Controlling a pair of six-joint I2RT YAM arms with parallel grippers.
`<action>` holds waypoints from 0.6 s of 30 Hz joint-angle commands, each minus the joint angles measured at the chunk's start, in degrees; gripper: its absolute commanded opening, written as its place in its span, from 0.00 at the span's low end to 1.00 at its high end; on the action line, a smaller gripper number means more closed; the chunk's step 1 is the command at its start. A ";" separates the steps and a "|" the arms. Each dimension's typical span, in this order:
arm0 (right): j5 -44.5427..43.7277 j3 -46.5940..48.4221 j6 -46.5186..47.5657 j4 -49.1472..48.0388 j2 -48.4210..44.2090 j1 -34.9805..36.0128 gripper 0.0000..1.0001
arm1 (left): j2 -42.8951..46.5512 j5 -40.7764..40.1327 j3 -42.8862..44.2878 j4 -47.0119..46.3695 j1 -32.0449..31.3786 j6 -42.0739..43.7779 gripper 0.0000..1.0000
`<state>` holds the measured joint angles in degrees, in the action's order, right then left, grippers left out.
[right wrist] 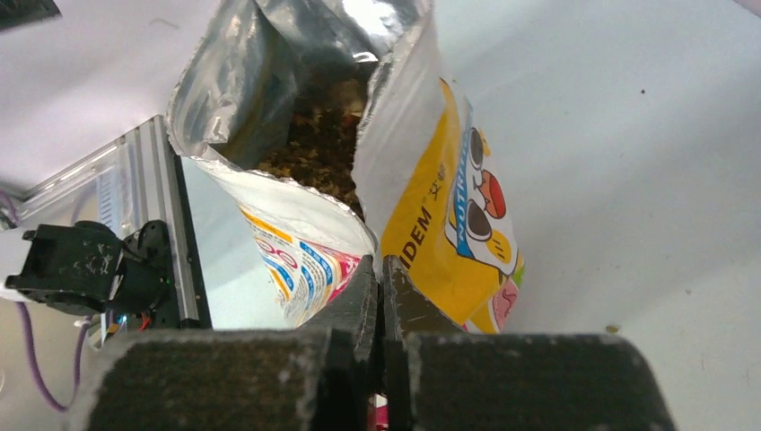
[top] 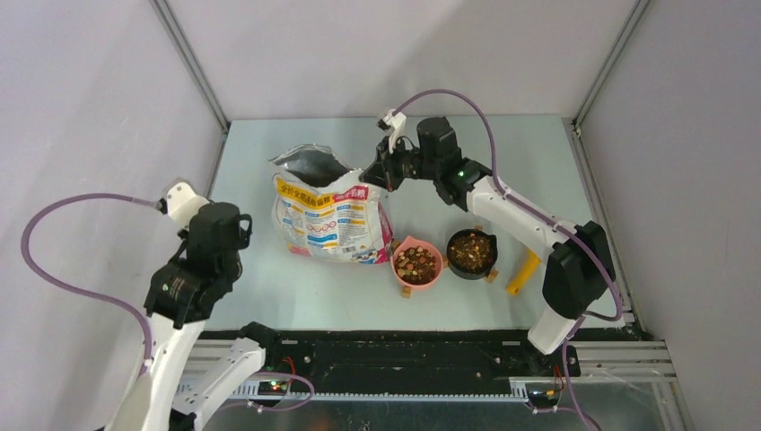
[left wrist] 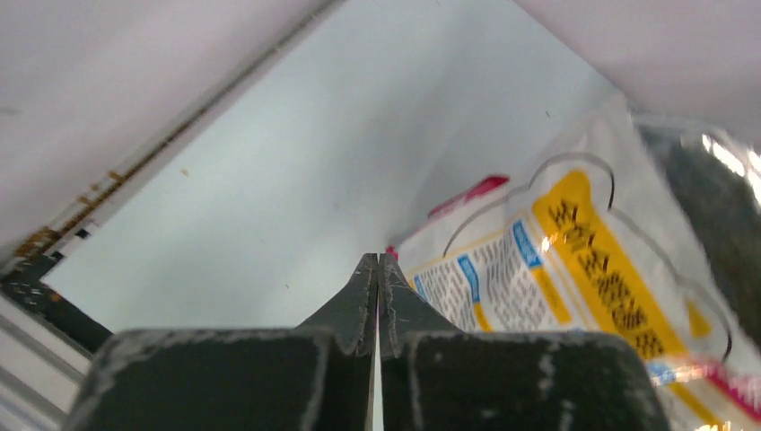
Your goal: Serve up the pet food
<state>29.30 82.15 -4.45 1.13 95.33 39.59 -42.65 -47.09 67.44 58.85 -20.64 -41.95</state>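
The pet food is small brown and tan kibble. It fills a pink bowl (top: 415, 264) and a black bowl (top: 471, 251) in front of the right arm. More kibble (right wrist: 314, 148) shows inside the open foil-lined bag (top: 328, 211), which stands left of the table's middle. My right gripper (top: 375, 174) is shut on the bag's torn top edge at its right side; in the right wrist view (right wrist: 380, 266) the bag wall runs between the fingers. My left gripper (top: 240, 230) is shut and empty, apart from the bag's left side (left wrist: 556, 269), tips (left wrist: 378, 260) over bare table.
A yellow tool (top: 523, 273) lies right of the black bowl. Both bowls sit on small wooden stands. Grey walls enclose the table on three sides. A black rail (top: 386, 355) runs along the near edge.
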 commanded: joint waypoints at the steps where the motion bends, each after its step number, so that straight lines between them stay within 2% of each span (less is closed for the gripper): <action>1: 8.60 10.17 4.27 -4.80 0.78 -4.89 0.00 | 3.60 11.76 -4.77 -4.87 0.23 3.06 0.00; 2: 11.53 10.74 4.98 -4.24 1.14 -5.47 0.00 | 4.98 12.46 -5.21 -6.62 0.25 3.97 0.03; 4: 14.17 10.86 6.19 -2.68 0.87 -5.94 0.00 | 6.80 14.14 -7.55 -11.55 0.25 5.83 0.43; 5: 14.71 11.16 7.54 -2.04 0.72 -6.07 0.00 | 7.50 15.63 -9.03 -15.25 0.21 6.27 0.74; 7: 16.20 13.01 9.28 2.29 0.67 -6.71 0.00 | 7.59 20.77 -11.13 -22.81 0.20 10.15 0.96; 9: 18.70 15.88 9.94 6.18 1.23 -7.74 0.00 | 7.06 24.97 -13.45 -30.52 0.24 16.50 0.99; 12: 23.94 20.66 10.21 11.49 3.01 -9.08 0.00 | 7.07 23.48 -20.65 -42.23 1.26 22.15 0.99; 13: 24.43 22.37 10.54 12.52 3.41 -9.13 0.00 | 7.35 24.87 -23.36 -47.79 3.54 25.07 1.00; 15: 25.63 24.97 11.82 15.65 5.24 -9.18 0.00 | 7.89 33.71 -27.53 -55.92 8.62 28.62 1.00; 16: 25.85 25.86 12.75 17.90 5.84 -9.18 0.00 | 8.30 42.21 -31.36 -59.41 10.41 29.88 0.99; 17: 26.08 27.67 13.21 19.07 7.00 -9.27 0.00 | 8.34 46.14 -33.36 -66.09 14.31 31.55 1.00; 18: 26.30 28.75 14.33 21.85 7.60 -9.32 0.00 | 7.91 55.36 -36.22 -71.03 16.64 32.92 0.99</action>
<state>49.47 100.51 6.35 22.76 104.60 32.60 -35.07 -15.97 38.37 12.93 -12.45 -19.22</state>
